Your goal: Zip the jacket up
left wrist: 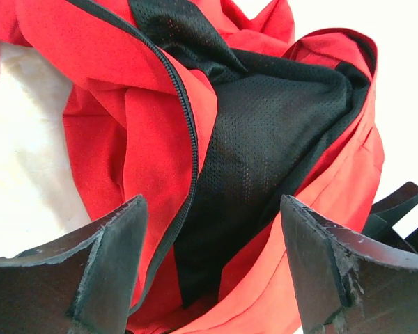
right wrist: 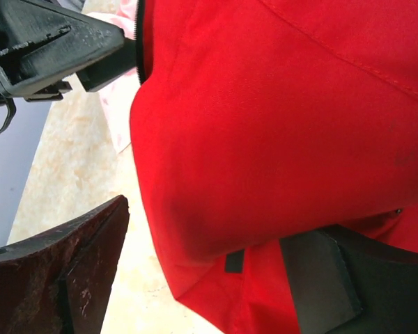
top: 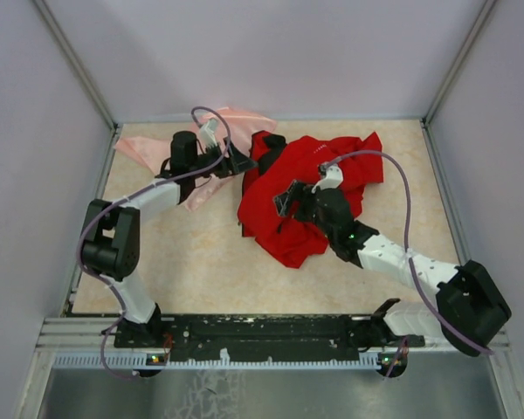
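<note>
**Jacket bunched up, both pincers apart, nothing clamped**

- The bright red fabric jacket (top: 310, 188) lies crumpled at the far centre-right of the beige tabletop (top: 201, 262). It isn't laid flat; the front panels are folded over each other.
- The left gripper (top: 234, 161) sits at the jacket's left edge with its fingers spread and nothing pinched. In its wrist view, the black zipper tape (left wrist: 188, 139) runs down between the fingers, and the black mesh lining (left wrist: 279, 139) is exposed just beside it.
- The right gripper (top: 286, 202) is over the jacket's middle with its jaws apart. A red fold bulges between them and drapes over one finger (right wrist: 320, 278), but it is not clamped.
- Handling, my read: it is light and limp with a thin, slightly slick shell, so it will bunch and drag rather than slide as one piece. The only stiffer parts are the zipper tape and the seams.
- Best hold is probably a pinch on the tape edge low down, with the other arm bracing the opposite hem. I can't find the slider in any view.
- Room: there is open table on the near side, between the jacket and the arm bases, which suits pulling it flat. The back wall is near the jacket's far edge.
- The pale pink shiny cloth (top: 153, 148) lies at far left under the left arm, just beside the jacket, so it could get caught up in a grab.
</note>
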`<state>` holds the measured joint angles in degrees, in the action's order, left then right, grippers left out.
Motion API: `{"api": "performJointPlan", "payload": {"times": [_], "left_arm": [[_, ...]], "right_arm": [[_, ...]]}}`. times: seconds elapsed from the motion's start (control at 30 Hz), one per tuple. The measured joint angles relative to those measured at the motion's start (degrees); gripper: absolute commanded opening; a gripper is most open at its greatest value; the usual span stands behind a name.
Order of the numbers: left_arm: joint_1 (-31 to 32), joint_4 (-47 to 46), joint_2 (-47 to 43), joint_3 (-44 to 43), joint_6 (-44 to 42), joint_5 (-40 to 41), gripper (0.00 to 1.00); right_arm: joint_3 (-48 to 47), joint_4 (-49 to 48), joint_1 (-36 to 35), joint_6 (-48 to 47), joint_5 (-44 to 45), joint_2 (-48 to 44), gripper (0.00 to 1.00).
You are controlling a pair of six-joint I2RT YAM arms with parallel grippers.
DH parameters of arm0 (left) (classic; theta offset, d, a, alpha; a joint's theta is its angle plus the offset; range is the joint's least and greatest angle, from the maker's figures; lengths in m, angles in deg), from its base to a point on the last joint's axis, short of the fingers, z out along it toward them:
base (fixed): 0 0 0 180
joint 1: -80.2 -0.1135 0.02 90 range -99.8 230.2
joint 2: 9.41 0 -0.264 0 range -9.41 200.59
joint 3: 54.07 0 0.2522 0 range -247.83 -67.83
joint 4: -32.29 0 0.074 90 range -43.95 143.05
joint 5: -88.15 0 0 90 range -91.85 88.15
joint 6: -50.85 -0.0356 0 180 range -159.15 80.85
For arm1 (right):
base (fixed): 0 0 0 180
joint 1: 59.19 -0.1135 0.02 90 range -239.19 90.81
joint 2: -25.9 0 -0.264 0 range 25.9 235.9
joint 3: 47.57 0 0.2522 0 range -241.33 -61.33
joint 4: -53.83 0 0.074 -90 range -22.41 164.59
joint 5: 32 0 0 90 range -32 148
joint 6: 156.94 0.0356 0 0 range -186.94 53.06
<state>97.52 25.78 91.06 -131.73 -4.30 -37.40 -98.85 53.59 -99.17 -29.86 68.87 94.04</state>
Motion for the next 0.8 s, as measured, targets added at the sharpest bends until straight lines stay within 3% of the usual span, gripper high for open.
{"api": "performJointPlan", "payload": {"times": [0.17,0.43,0.5,0.8], "left_arm": [[2.4,2.7,4.1,-3.4,-1.7,0.4,0.67],[3.7,7.2,4.8,-5.8,-5.1,3.7,0.07],[3.7,8.3,4.7,-6.1,-5.9,5.1,0.00],[3.7,17.1,1.9,-8.7,-11.1,13.5,0.00]], "right_arm": [[-0.9,-0.7,0.0,1.3,1.6,3.6,0.58],[-2.0,7.2,1.8,-1.9,3.5,-1.6,0.02],[-2.0,9.6,4.0,-2.9,3.2,-4.6,0.00],[-2.1,21.6,11.1,-9.0,2.5,-16.4,0.00]]}}
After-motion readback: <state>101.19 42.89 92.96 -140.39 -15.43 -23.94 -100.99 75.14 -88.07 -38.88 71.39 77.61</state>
